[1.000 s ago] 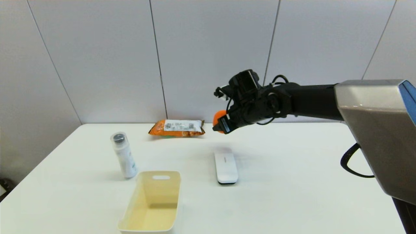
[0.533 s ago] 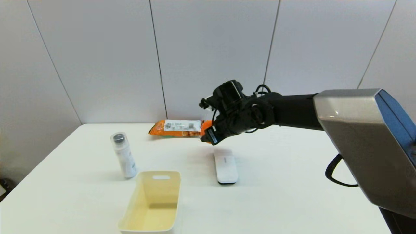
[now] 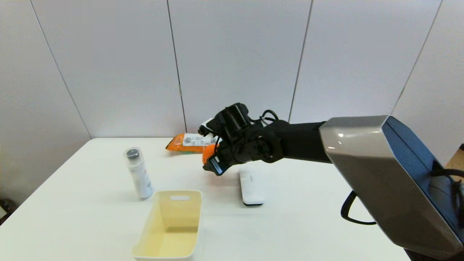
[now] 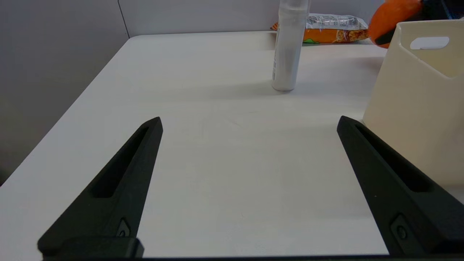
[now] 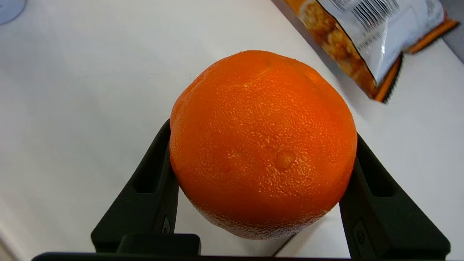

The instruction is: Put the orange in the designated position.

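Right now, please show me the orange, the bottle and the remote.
orange (image 5: 262, 145): right wrist view, middle of its skin.
bottle (image 3: 139, 177): head view, white body.
remote (image 3: 251, 185): head view, top face.

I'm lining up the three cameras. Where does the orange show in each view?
Head view: the orange peeks out left of the right gripper, mid-table.
Left wrist view: orange at the top right corner.
Right wrist view: orange fills the centre.
Shared landmark: the snack packet.

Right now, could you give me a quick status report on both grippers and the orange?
Right gripper shut on the orange, held above the table. Left gripper open, idle beside the cream bin. Snack packet and white remote lie close below.
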